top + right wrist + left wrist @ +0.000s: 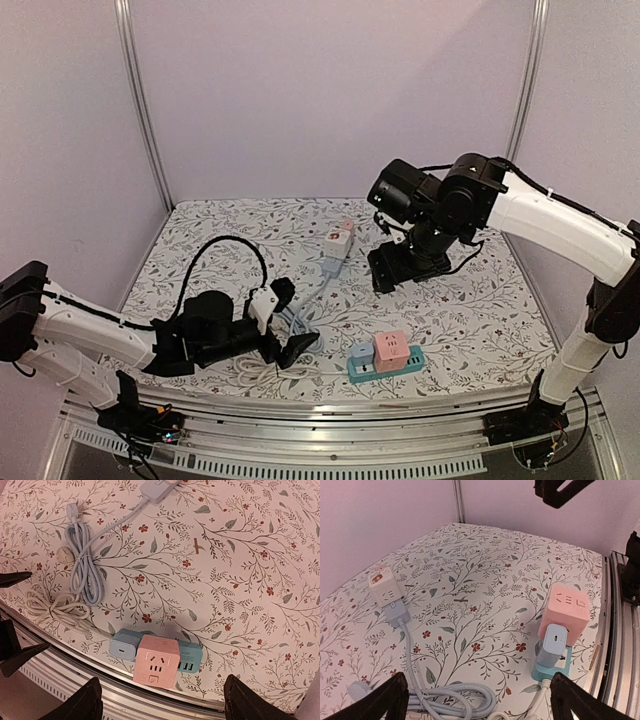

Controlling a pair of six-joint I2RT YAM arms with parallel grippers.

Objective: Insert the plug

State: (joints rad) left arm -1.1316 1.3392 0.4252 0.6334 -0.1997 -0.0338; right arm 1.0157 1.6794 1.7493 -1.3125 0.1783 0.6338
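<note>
At the near edge, the pink cube (391, 351) and blue plug (361, 355) are sitting in the teal strip (403, 368); a careless push there risks tipping them over the edge. The left gripper (480, 680) is gaping, empty, beside the coiled cable (455, 697). Snagging that cable could tug the grey plug (332, 265), which seems to be sitting against the white cube (341, 238) farther back. Between them, the right gripper (162, 679) is hanging raised and released, holding nothing.

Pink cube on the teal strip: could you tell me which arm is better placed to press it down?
Probably the right: the right gripper hangs open above the pink cube, framed between its fingers in the wrist view. The left gripper hangs raised beside the coiled cables.
</note>
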